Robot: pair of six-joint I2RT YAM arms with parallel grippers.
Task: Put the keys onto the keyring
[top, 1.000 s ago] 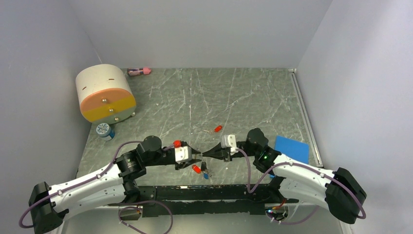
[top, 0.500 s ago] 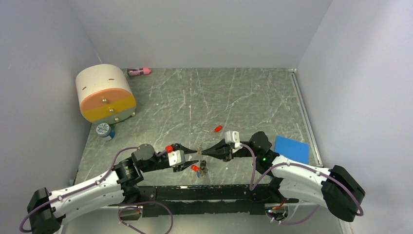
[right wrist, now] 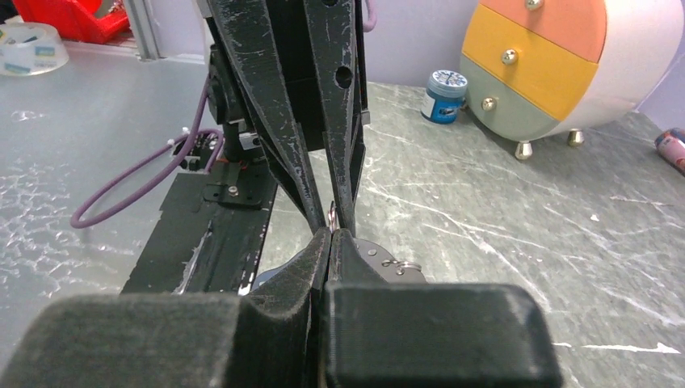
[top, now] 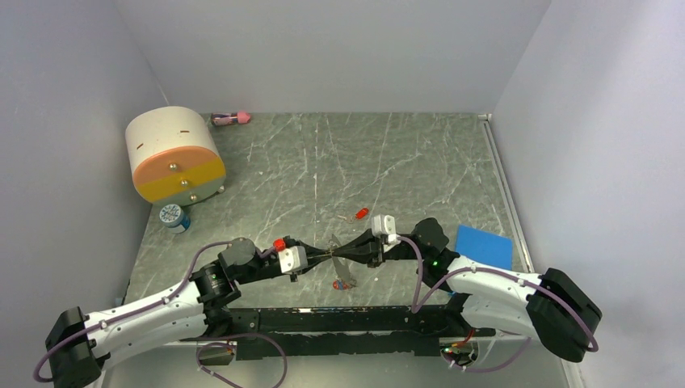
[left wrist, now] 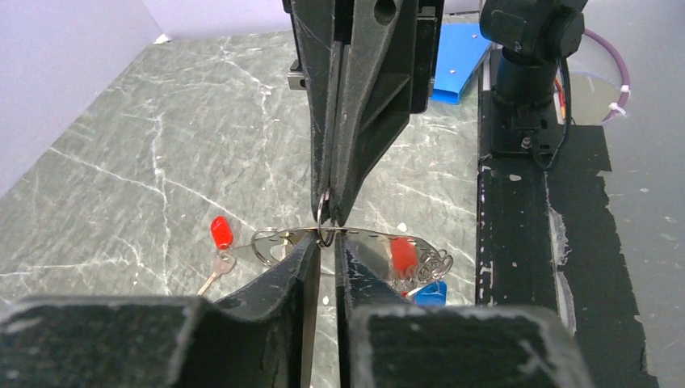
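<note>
Tip to tip above the surface [top: 323,162], the right tool [top: 340,254] is clenched on the keyring [left wrist: 363,240] — the left tool [top: 326,256] is still closing on it. They should ease apart gently, opening 1 coil, before fetching the loose red-headed key [left wrist: 220,233].

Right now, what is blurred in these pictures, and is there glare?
Left wrist view: the left gripper blurs up close, the keyring shines. Right wrist view: the right gripper is soft, the drawer drum sharp. Top external view: even light, no glare.
</note>
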